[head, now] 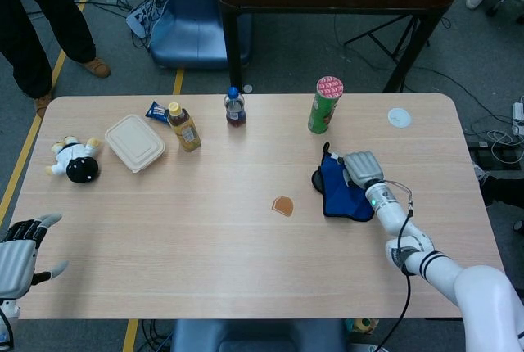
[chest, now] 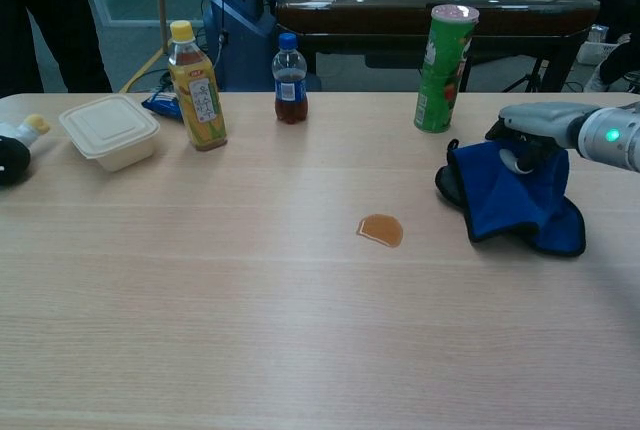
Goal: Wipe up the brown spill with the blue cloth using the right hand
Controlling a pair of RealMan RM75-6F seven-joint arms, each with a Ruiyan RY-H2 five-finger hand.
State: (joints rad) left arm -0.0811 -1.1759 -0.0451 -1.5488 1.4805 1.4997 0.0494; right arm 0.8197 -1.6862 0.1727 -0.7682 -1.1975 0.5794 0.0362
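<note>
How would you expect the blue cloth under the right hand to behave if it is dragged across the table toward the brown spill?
The blue cloth is probably floppy: it is bunched and folded under the right hand, with an edge hanging loose. It likely weighs little, so it should slide easily over the smooth table. Dragged toward the brown spill, it may crumple rather than stay flat.

Bare table (head: 246, 237) lies between the blue cloth (chest: 515, 200) and brown spill (chest: 381, 230); green can (chest: 441, 54) stands behind.

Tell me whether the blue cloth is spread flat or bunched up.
Bunched up. The blue cloth is gathered into a rumpled heap, its upper part raised off the table under the right hand gripping it.
</note>
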